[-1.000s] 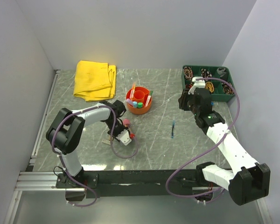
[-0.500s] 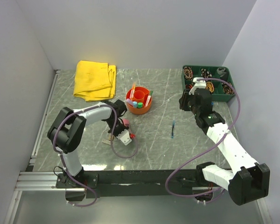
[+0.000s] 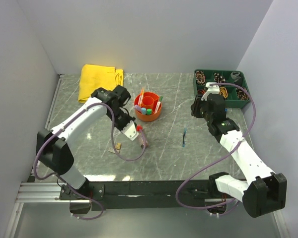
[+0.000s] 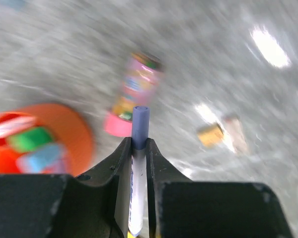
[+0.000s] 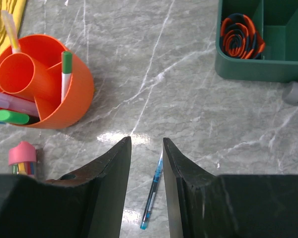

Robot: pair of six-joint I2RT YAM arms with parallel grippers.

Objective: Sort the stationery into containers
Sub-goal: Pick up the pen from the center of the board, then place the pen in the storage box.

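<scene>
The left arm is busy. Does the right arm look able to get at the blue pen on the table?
Probably yes: the right pincer is open and empty, and the blue pen lies alone on bare table close by, nothing standing between them.

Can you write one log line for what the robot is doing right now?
left fingers: shut on lilac-capped pen | right fingers: open, empty | blue pen: lying on table | orange organiser: partly filled
</scene>
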